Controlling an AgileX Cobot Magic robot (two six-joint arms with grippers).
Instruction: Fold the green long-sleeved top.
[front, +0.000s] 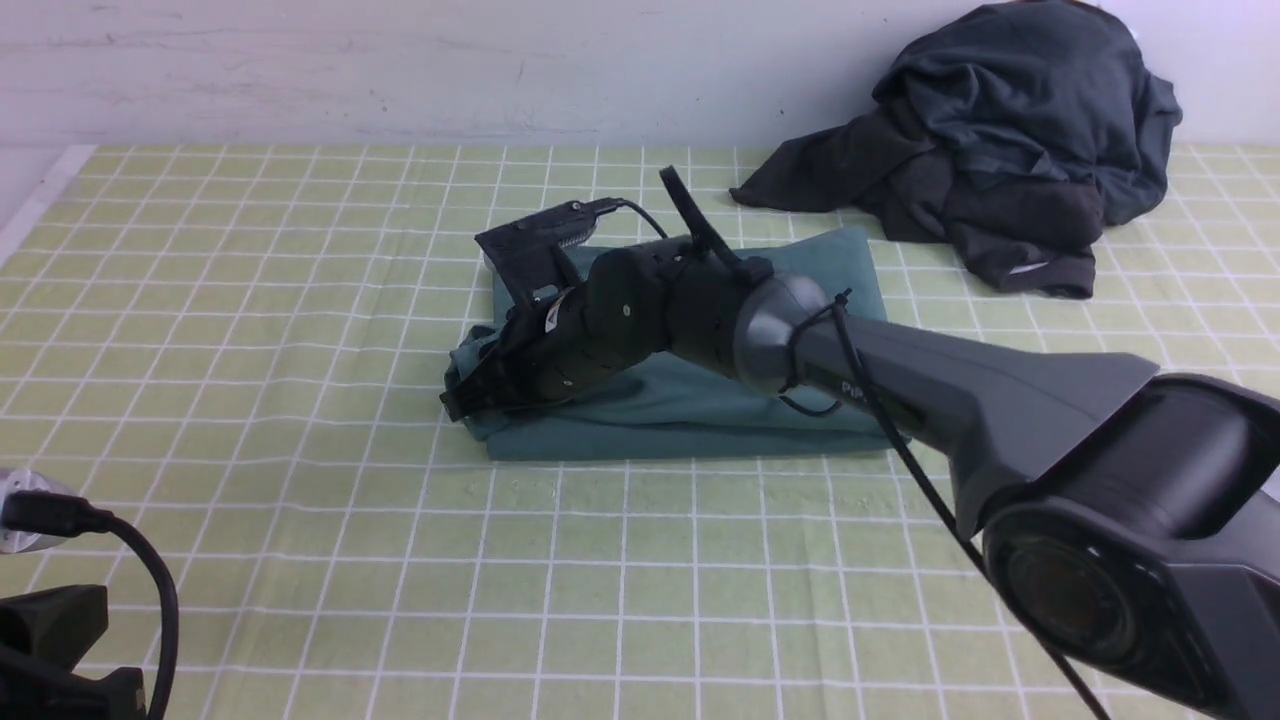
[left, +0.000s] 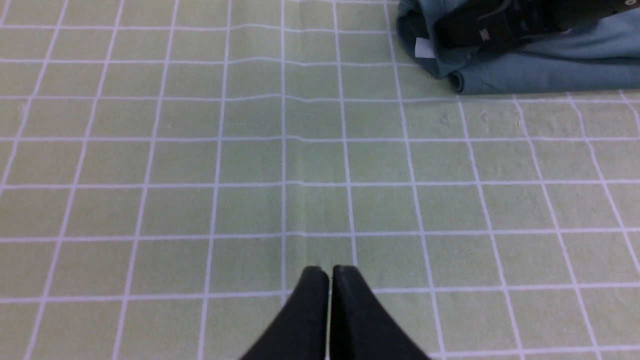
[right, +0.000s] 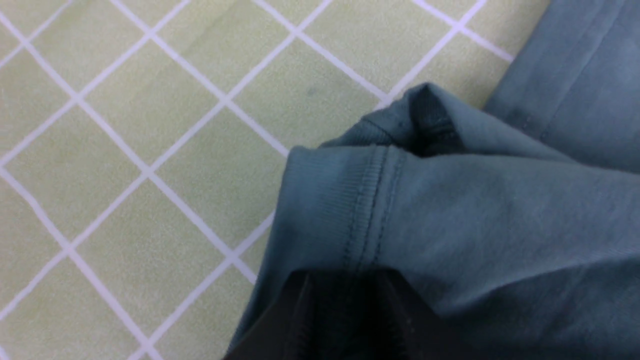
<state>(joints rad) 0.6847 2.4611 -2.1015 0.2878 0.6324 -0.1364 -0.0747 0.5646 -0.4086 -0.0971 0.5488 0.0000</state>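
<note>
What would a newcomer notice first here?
The grey-and-black right arm, reaching in from the right across the middle of the front view, its gripper open at the ribbed cuff of the green top. Next, the heap of dark garments at the far right of the table, beyond the top. The pale grid lines across the green table surface stand out too.

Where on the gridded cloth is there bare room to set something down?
Bare cloth lies between the teal-green cotton top and the near edge of view, and left of the top. Crowded: the far right, under the dark charcoal-grey garment, and right of the top, beneath the right arm.
</note>
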